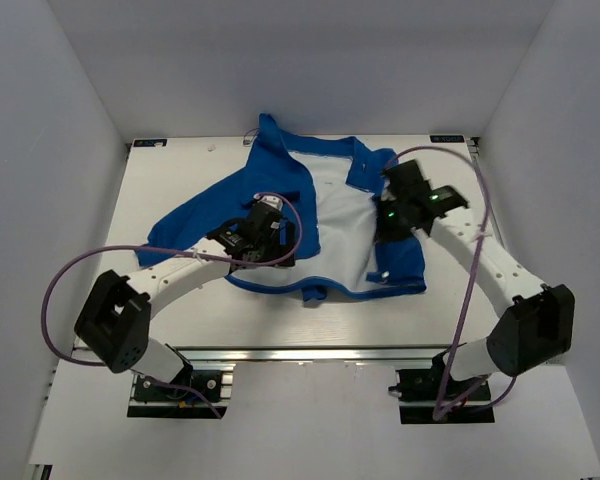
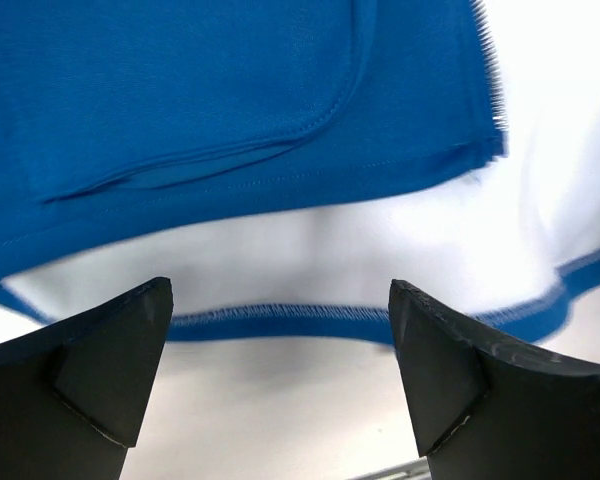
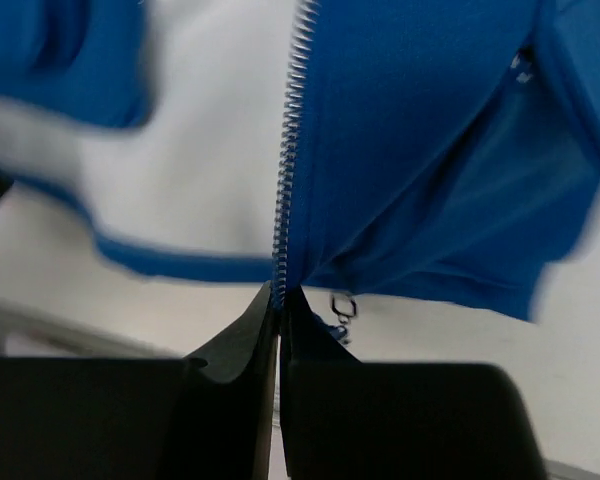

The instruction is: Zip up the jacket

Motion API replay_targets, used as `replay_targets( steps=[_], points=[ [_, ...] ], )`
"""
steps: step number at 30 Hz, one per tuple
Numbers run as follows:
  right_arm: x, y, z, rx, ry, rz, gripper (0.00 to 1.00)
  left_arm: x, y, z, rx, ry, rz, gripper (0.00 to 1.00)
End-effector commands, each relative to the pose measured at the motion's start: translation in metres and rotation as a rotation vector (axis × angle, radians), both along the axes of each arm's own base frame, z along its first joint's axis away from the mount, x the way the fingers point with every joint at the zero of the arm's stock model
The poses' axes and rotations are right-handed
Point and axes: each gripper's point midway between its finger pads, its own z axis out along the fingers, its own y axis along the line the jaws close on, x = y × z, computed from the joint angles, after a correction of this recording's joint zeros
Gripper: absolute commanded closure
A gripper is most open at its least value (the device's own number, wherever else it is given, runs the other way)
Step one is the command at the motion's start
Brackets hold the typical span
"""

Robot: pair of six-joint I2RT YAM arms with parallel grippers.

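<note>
Where the arm bases sit at the table's (image 1: 180, 325) near edge, at five and seven o'clock in the overhead view, purple cables (image 1: 52, 290) loop out from each arm. Just beyond them the jacket (image 1: 205, 208) lies spread open on the table's middle, white lining (image 1: 340, 225) upward, its hem toward six o'clock and its collar toward twelve, one sleeve trailing to nine o'clock.

The left gripper (image 1: 267, 222) is released, its jaws spread wide and empty, over the front panel on the nine o'clock side. From its wrist camera the left gripper (image 2: 280, 300) hovers above the blue-edged hem, with the jacket (image 2: 230, 90) and a slanted pocket opening (image 2: 180, 172) beyond.

The right gripper (image 1: 390, 215) is at the three o'clock panel. Its wrist view shows the right gripper (image 3: 280, 305) clenched, grasping the jacket (image 3: 410, 130) at the foot of the silver zipper teeth (image 3: 288, 150), with a small metal pull (image 3: 342, 305) dangling just beside the fingers.

At the far table corners, two small dark labels (image 1: 150, 143) carry writing too small to read
</note>
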Motion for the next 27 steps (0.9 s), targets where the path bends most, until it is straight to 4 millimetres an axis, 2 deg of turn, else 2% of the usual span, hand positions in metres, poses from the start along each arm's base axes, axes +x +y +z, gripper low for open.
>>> replay_targets(
  steps=[1, 2, 5, 7, 8, 9, 10, 12, 17, 18, 19, 20, 21, 22, 23, 26, 27],
  points=[
    [-0.054, 0.086, -0.028, 0.170, 0.127, 0.234, 1.00, -0.005, 0.015, 0.026, -0.026, -0.046, 0.061, 0.02],
    [-0.057, 0.101, -0.042, 0.173, 0.143, 0.270, 1.00, -0.008, 0.018, 0.027, -0.025, -0.044, 0.068, 0.02],
    [-0.072, 0.121, -0.077, 0.089, 0.207, 0.313, 1.00, -0.017, 0.027, 0.030, -0.036, -0.053, 0.088, 0.02],
    [-0.074, 0.130, -0.084, 0.084, 0.214, 0.335, 0.88, -0.022, 0.032, 0.028, -0.041, -0.049, 0.098, 0.02],
    [-0.076, 0.135, -0.086, 0.088, 0.215, 0.346, 0.77, -0.024, 0.033, 0.026, -0.038, -0.042, 0.100, 0.02],
    [-0.076, 0.141, -0.084, 0.116, 0.205, 0.361, 0.41, -0.025, 0.034, 0.025, -0.038, -0.037, 0.104, 0.02],
    [-0.077, 0.143, -0.082, 0.126, 0.201, 0.376, 0.28, -0.026, 0.035, 0.022, -0.037, -0.027, 0.106, 0.02],
    [-0.077, 0.141, -0.074, 0.135, 0.175, 0.382, 0.11, -0.028, 0.035, 0.021, -0.035, -0.019, 0.112, 0.02],
    [-0.087, 0.127, -0.049, 0.163, 0.077, 0.403, 0.11, -0.027, 0.033, 0.022, -0.049, -0.022, 0.113, 0.02],
    [-0.095, 0.118, -0.059, 0.149, 0.091, 0.397, 0.11, -0.027, 0.033, 0.022, -0.049, -0.023, 0.114, 0.02],
    [-0.100, 0.112, -0.061, 0.146, 0.091, 0.396, 0.11, -0.027, 0.033, 0.023, -0.049, -0.022, 0.111, 0.02],
    [-0.105, 0.107, -0.055, 0.164, 0.058, 0.398, 0.11, -0.028, 0.033, 0.023, -0.051, -0.024, 0.108, 0.02],
    [-0.111, 0.103, -0.059, 0.166, 0.056, 0.402, 0.11, -0.028, 0.032, 0.024, -0.060, -0.027, 0.103, 0.02],
    [-0.122, 0.094, -0.074, 0.156, 0.077, 0.405, 0.11, -0.028, 0.031, 0.025, -0.063, -0.031, 0.096, 0.02],
    [-0.123, 0.092, -0.067, 0.183, 0.037, 0.409, 0.11, -0.026, 0.028, 0.027, -0.078, -0.043, 0.088, 0.02],
    [-0.124, 0.078, -0.071, 0.165, -0.011, 0.353, 0.11, -0.019, 0.014, 0.038, -0.115, -0.065, 0.044, 0.02],
    [-0.112, 0.068, -0.071, 0.121, -0.056, 0.290, 0.11, -0.013, 0.005, 0.048, -0.142, -0.076, 0.031, 0.02]
  ],
)
